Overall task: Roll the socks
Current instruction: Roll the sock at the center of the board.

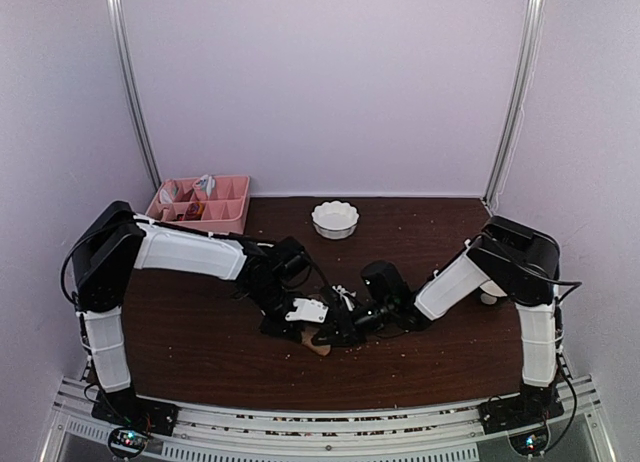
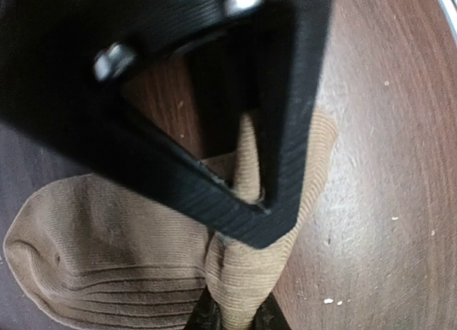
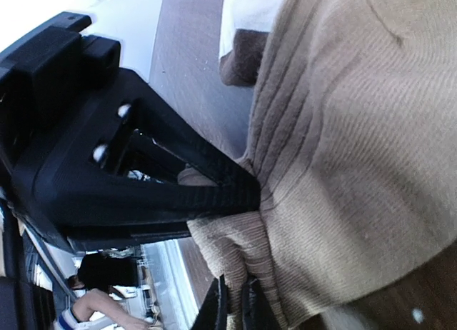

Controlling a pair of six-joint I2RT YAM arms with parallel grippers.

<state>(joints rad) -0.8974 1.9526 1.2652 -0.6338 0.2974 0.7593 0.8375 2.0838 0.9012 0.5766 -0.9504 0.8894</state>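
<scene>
The tan-brown sock (image 2: 107,266) lies on the dark wooden table, with a bunched fold standing up from it. My left gripper (image 2: 235,312) is shut on that fold. My right gripper (image 3: 235,308) is shut on the same sock (image 3: 357,166), right beside it. The right gripper's black finger (image 2: 214,194) crosses the left wrist view, and the left gripper's finger (image 3: 143,194) crosses the right wrist view. The cream sock with a dark brown patch (image 3: 240,55) lies just beyond the tan one. From above, both grippers (image 1: 338,327) meet at the table's middle, and only a bit of tan sock (image 1: 319,348) shows.
A white scalloped bowl (image 1: 335,219) stands at the back centre. A pink compartment tray (image 1: 232,214) with small items sits at the back left. Pale crumbs dot the wooden table (image 1: 200,352). A metal rail runs along the near edge.
</scene>
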